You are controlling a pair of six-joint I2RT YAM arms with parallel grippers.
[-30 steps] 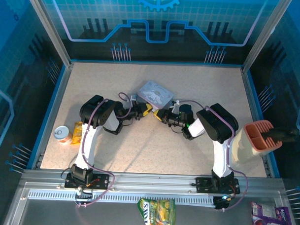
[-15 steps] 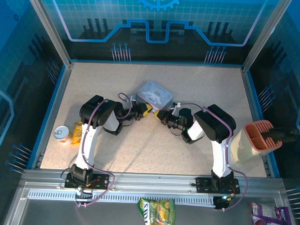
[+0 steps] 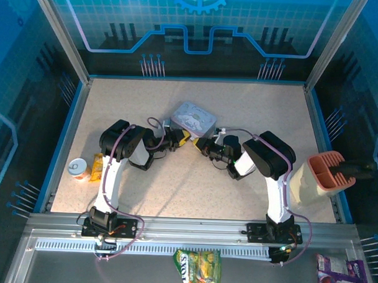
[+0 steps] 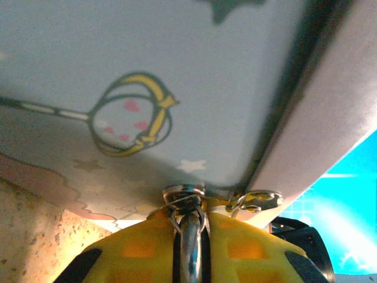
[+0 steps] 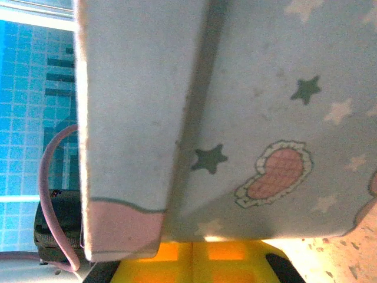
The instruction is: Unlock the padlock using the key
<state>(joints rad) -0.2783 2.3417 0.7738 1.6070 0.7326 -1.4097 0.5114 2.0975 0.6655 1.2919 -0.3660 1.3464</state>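
Observation:
A silver key (image 4: pixel 190 244) with a wire ring and a small clasp (image 4: pixel 254 200) sits between the yellow fingers of my left gripper (image 4: pixel 189 227), which is shut on it. The key's tip presses against the edge of the grey star-printed tin (image 4: pixel 147 76). In the top view the left gripper (image 3: pixel 183 139) and right gripper (image 3: pixel 201 144) meet nose to nose just in front of the tin (image 3: pixel 193 118). My right gripper (image 5: pixel 193 250) has its yellow fingers closed flush together under the tin (image 5: pixel 253 94). The padlock is hidden.
A small can (image 3: pixel 80 169) and a yellow packet (image 3: pixel 98 166) lie at the left beside the left arm. An orange-topped beige holder (image 3: pixel 321 177) stands at the right edge. A snack bag (image 3: pixel 197 269) and a purple packet (image 3: pixel 333 271) lie off the table in front.
My right gripper has crept a little to the left, closer to the left gripper. The tin has shifted slightly. The left arm has barely moved.

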